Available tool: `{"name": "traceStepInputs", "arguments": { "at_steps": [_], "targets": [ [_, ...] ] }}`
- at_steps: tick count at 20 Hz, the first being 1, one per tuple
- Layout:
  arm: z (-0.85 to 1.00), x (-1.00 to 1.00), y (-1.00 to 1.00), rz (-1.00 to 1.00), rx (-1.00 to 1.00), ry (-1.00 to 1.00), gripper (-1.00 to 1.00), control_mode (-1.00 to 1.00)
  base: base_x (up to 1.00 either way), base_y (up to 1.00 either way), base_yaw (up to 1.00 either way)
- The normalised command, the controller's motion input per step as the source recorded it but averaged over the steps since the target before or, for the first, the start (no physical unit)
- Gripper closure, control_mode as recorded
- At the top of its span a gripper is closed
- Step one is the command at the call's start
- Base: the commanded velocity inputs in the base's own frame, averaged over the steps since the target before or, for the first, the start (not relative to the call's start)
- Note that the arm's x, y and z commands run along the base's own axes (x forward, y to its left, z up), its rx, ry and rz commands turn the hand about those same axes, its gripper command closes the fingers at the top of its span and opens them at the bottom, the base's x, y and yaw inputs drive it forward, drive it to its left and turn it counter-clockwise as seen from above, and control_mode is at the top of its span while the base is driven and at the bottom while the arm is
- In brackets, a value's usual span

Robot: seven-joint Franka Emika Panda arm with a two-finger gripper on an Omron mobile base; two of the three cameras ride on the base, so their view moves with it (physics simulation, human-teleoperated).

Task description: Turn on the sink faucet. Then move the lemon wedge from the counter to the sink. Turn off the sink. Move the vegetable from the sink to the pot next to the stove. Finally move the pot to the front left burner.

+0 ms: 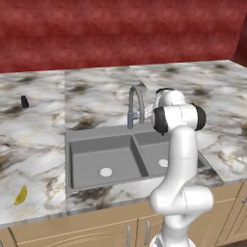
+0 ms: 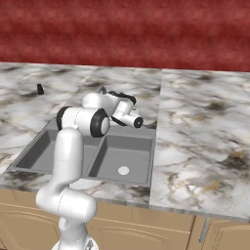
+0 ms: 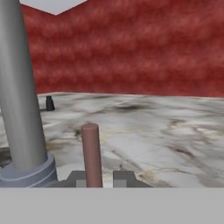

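Hand (image 3: 94, 178) at the faucet's small brownish side lever (image 3: 91, 148), beside faucet (image 1: 134, 106) base; lemon wedge (image 1: 20, 195) on desk (image 1: 34, 144).

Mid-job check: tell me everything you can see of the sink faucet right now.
The sink faucet is a tall grey metal gooseneck, upright, its arched spout curving over the double-basin sink. It rises from a round collar on the counter behind the basins. In the hand view its thick column stands at left, and a reddish-brown lever stands upright beside it, just above the pincer tips, which look nearly shut. No water shows.
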Motion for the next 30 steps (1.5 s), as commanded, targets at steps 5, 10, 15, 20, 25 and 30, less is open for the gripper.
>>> {"name": "traceStepInputs", "arguments": {
  "at_steps": [5, 10, 15, 20, 25, 30],
  "targets": [
    [-0.12, 0.09, -0.68, 0.0, 0.01, 0.0, 1.0, -1.0, 0.0, 0.0, 0.0],
    [-0.25, 0.04, -0.67, 0.0, 0.02, 0.0, 1.0, -1.0, 0.0, 0.0, 0.0],
    [-0.36, 0.0, -0.69, 0.0, 0.02, 0.01, 1.0, -1.0, 0.0, 0.0, 0.0],
    [-0.5, 0.0, -0.76, 0.0, 0.05, 0.04, 1.0, -1.0, 0.0, 0.0, 0.0],
    [-0.65, 0.0, -0.79, -0.02, 0.09, 0.1, 1.0, -1.0, 0.0, 0.0, 0.0],
    [-0.71, -0.01, -0.8, -0.02, 0.1, 0.1, 1.0, -1.0, 0.0, 0.0, 0.0]
  ]
}}
